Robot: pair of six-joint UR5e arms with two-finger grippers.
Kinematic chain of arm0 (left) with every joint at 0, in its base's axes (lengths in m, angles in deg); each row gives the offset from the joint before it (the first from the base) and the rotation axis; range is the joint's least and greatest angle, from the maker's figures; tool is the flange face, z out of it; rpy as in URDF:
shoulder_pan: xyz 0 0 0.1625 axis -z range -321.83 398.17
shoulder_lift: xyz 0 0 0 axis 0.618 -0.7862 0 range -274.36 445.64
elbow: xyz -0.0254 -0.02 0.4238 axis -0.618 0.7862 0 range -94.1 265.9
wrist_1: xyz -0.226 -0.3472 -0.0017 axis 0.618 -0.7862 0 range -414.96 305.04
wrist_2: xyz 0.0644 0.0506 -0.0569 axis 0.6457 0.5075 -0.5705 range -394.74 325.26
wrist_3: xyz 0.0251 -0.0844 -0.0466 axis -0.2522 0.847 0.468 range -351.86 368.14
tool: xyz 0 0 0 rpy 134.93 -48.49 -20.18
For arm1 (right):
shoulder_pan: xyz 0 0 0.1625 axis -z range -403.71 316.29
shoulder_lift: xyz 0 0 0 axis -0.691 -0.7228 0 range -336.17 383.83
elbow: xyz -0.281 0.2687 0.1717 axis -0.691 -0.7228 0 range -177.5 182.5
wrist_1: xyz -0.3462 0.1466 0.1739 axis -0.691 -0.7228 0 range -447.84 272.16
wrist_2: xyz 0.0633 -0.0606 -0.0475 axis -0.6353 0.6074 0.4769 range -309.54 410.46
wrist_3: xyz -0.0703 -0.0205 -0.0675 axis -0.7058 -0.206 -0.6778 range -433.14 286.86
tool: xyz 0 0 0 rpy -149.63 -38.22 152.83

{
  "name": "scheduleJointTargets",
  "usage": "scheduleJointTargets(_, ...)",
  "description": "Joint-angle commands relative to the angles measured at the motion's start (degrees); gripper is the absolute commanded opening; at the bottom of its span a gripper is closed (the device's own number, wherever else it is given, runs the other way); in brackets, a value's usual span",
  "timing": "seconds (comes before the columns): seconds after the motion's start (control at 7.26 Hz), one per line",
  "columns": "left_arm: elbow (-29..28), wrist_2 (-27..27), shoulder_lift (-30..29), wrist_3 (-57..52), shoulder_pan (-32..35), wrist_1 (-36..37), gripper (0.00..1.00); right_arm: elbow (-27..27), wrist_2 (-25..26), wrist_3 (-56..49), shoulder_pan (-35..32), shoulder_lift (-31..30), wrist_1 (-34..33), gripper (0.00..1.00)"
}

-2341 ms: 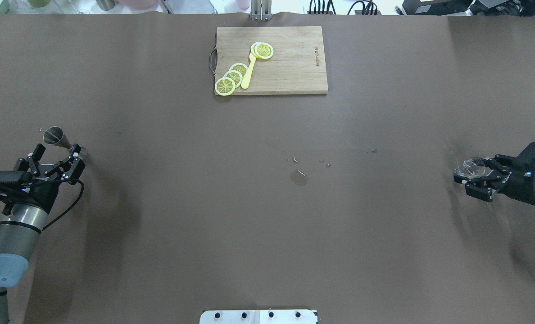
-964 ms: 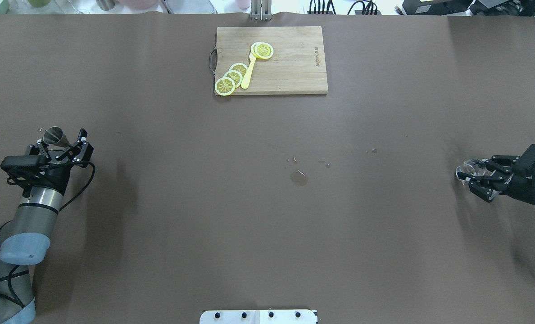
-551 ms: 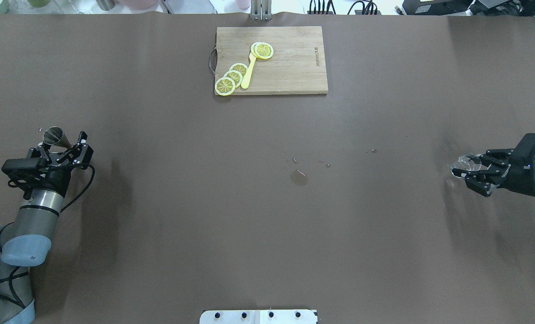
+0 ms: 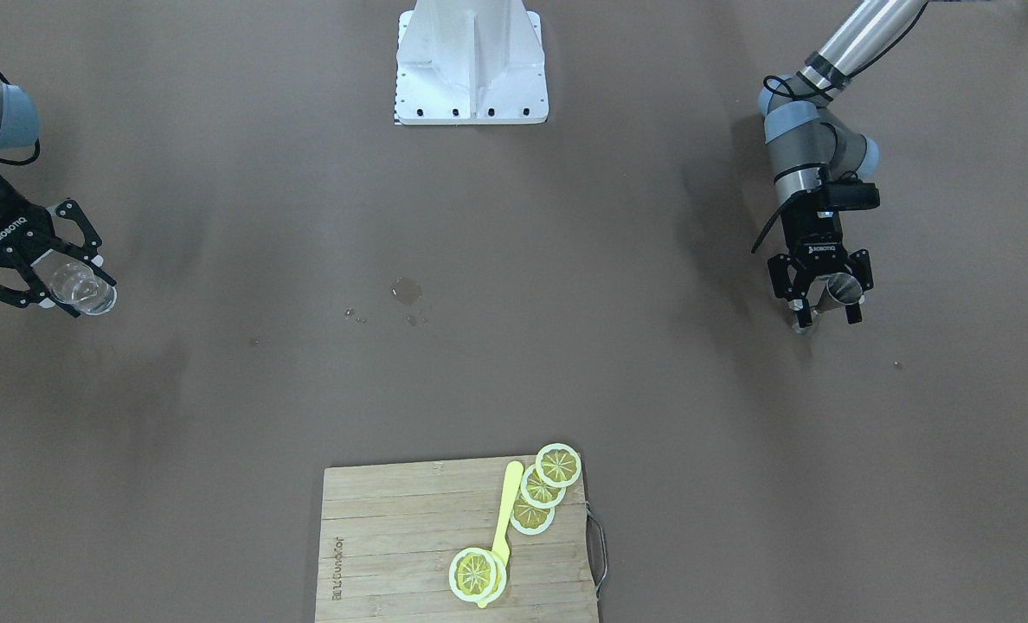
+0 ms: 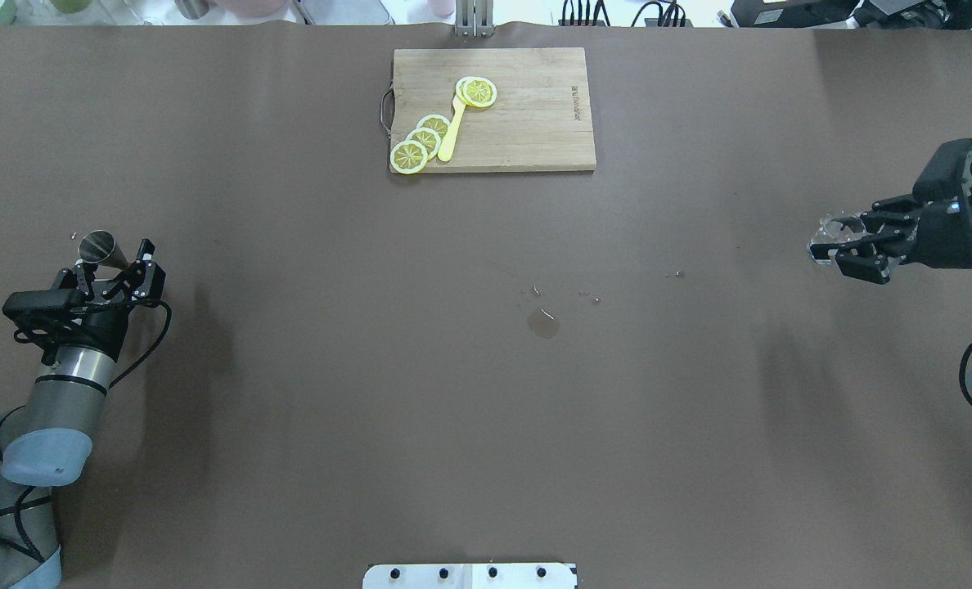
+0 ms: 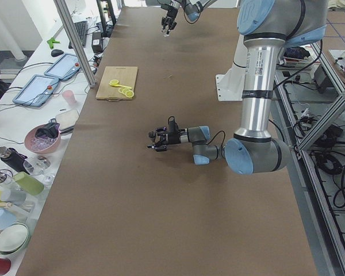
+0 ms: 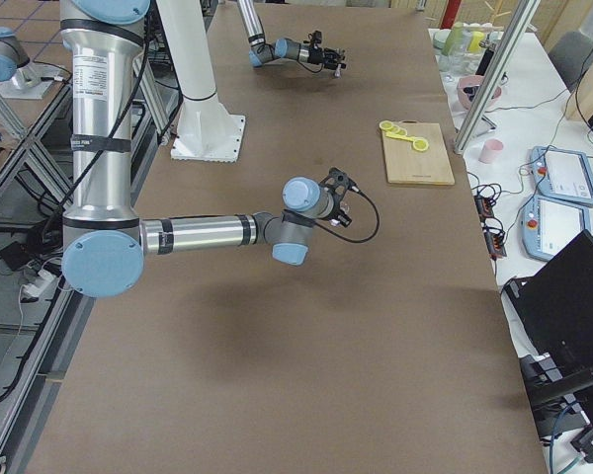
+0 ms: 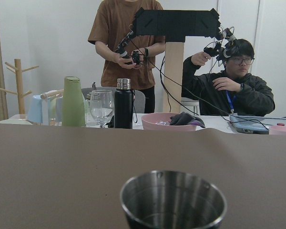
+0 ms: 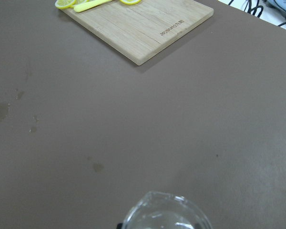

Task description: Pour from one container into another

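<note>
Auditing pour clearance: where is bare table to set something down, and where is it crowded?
Bare: from the left end effector around the jigger to the puddle, and from the puddle to the right end effector holding the glass cup. Crowded: the cutting board with lemon slices.

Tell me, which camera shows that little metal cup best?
The left wrist-mounted view: the jigger fills the foreground, open mouth clear. Overhead and front-facing views show it small between the left fingers; side views barely show it.
</note>
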Motion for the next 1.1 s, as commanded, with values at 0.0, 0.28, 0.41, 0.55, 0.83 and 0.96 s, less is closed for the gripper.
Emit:
scheduleJointTargets(0.0, 0.44, -0.1, 0.43, -0.01, -0.01, -0.02, 0.28, 0.85, -4.73, -6.11, -1.8, 3.83, -7.14, 0.0)
scheduleJointTargets(0.28, 0.44, 0.07, 0.52, -0.01, -0.01, -0.02, 0.12, 2.51, -5.34, -10.26, -2.76, 4.88, -10.99, 0.0)
scheduleJointTargets(0.41, 0.44, 0.07, 0.52, -0.1, -0.09, 0.07, 0.11, 3.22, -5.61, -13.85, -3.89, 7.06, -14.85, 0.0)
scheduleJointTargets(0.55, 0.7, 0.07, 0.52, -0.19, -0.18, 0.07, 0.07, 4.88, -6.05, -19.8, -4.69, 8.56, -18.98, 0.0)
scheduleJointTargets(0.83, 3.67, -0.19, 0.7, -0.54, -0.18, 0.16, 0.0, 5.69, -5.79, -24.33, -2.08, 10.15, -23.32, 0.0)
scheduleJointTargets(0.96, 5.17, -1.76, 0.52, -0.72, -0.18, 0.77, 0.0, 5.6, -6.14, -27.04, -1.19, 11.12, -26.2, 0.0)
